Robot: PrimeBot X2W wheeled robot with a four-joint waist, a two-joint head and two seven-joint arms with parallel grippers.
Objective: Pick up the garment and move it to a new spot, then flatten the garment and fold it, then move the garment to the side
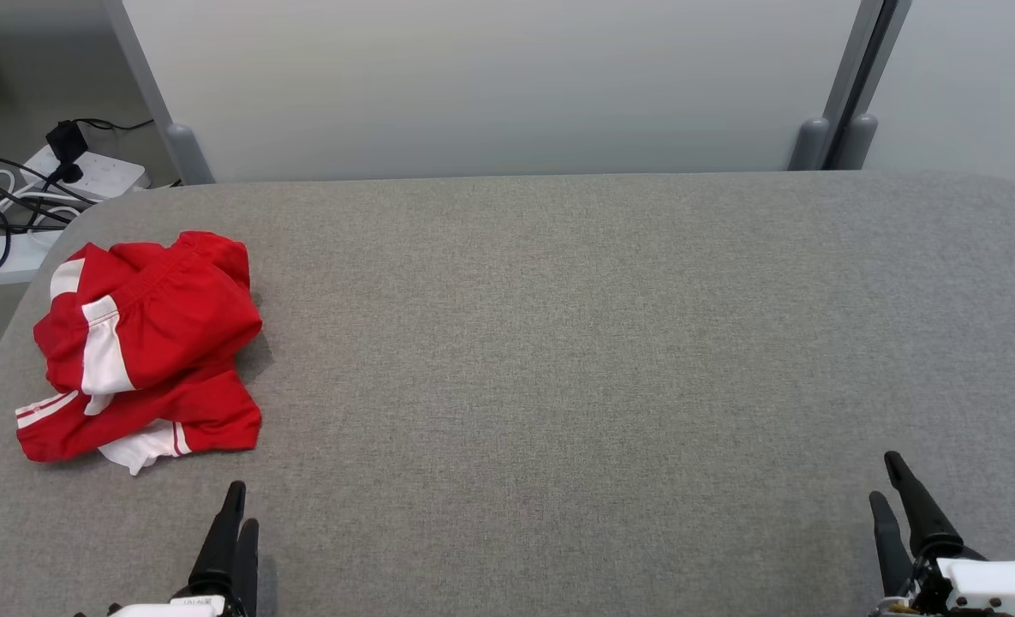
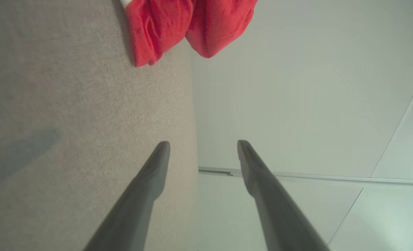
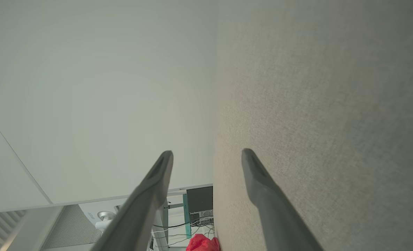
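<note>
The left claw (image 1: 242,510) stands released and empty, its fingers spread over the grey table (image 1: 558,343). Just ahead of it, a little to its left, lies the crumpled red-and-white sports garment (image 1: 156,334), near the table's left edge. The heap's longer run points roughly away from the claw. The right claw (image 1: 884,478), also spread and empty, sits well apart across the table. I judge the left arm clearly nearer for the pickup.

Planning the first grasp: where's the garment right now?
In the head view the red-and-white garment lies crumpled on the left side of the grey table, near its left edge, ahead of the open left gripper.
</note>
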